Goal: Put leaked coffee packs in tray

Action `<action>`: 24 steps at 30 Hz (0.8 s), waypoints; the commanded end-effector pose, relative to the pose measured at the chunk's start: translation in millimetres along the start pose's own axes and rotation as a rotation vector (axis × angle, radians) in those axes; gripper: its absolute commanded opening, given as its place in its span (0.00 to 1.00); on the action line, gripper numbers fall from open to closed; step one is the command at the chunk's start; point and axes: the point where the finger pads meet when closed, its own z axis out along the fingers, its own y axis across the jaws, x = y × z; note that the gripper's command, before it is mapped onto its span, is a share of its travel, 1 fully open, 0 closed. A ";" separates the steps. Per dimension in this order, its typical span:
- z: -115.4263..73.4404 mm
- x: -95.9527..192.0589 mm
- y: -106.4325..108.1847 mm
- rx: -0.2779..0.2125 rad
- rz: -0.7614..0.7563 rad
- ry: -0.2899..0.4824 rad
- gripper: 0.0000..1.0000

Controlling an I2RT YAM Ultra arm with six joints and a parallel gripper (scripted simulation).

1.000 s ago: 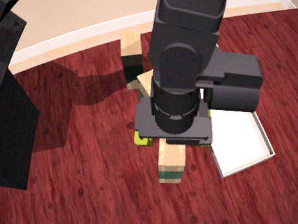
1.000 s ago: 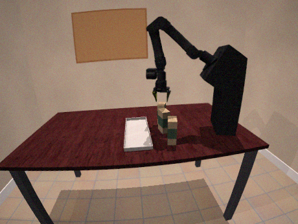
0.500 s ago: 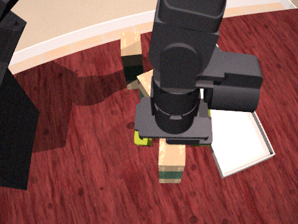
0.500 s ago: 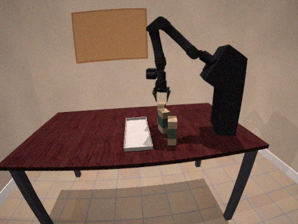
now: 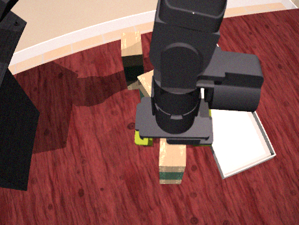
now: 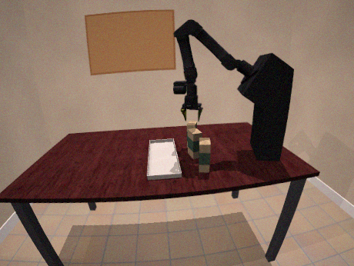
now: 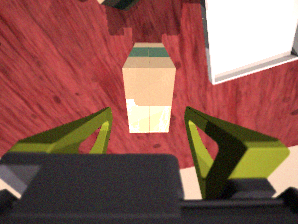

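Observation:
Three tan coffee packs with green bands stand in a row on the dark red table. The pack farthest from the table's curved edge (image 6: 192, 125) also shows in the overhead view (image 5: 172, 160) and in the wrist view (image 7: 149, 95). My gripper (image 6: 191, 112) hangs just above it, open and empty, with one yellow-green finger on each side of its top in the wrist view (image 7: 149, 117). The middle pack (image 6: 195, 142) is mostly hidden under my arm in the overhead view (image 5: 144, 82). The third pack (image 6: 204, 154) stands nearest the curved edge (image 5: 132, 55). The white tray (image 6: 163, 158) lies beside the row.
The tray also shows in the overhead view (image 5: 240, 143) and in the wrist view (image 7: 247, 35), and it holds nothing. The black robot base (image 6: 269, 108) stands at the table's end, on the other side of the packs from the tray.

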 end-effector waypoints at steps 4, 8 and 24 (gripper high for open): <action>0.4 -1.7 -9.2 0.011 0.006 -0.008 0.76; 4.6 -2.5 -11.7 0.024 0.003 -0.009 0.76; 32.5 -4.1 -11.3 0.024 0.001 -0.011 0.76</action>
